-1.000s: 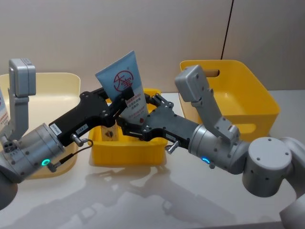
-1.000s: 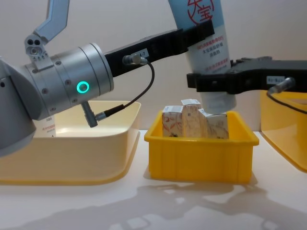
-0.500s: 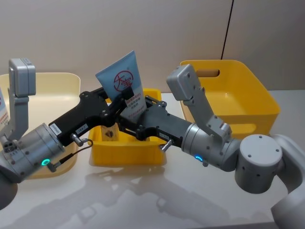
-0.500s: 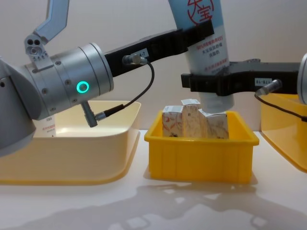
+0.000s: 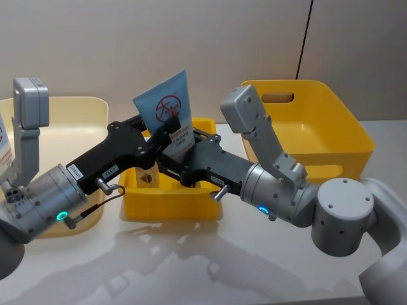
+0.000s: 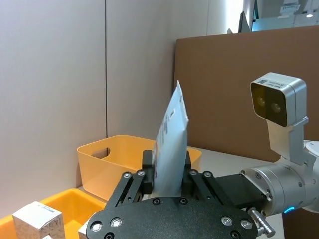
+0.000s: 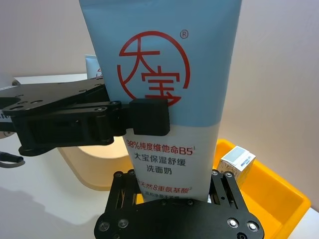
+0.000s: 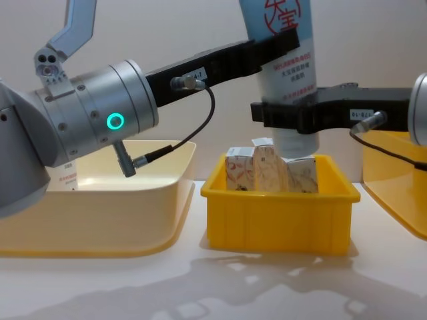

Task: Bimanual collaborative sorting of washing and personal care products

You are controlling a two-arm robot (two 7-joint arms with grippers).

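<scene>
Chest view: left gripper (image 8: 283, 45), right gripper (image 8: 293, 117) fingers both pinching tube (image 8: 288, 77) over cartons (image 8: 267, 170).

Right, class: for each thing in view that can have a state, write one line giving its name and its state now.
squeeze tube: near upright, cap down, held in the air over the small yellow bin
left end effector: shut on the tube's upper body
right end effector: shut on the tube's lower part, above the cap
cartons: standing inside the small yellow bin, ungripped
</scene>
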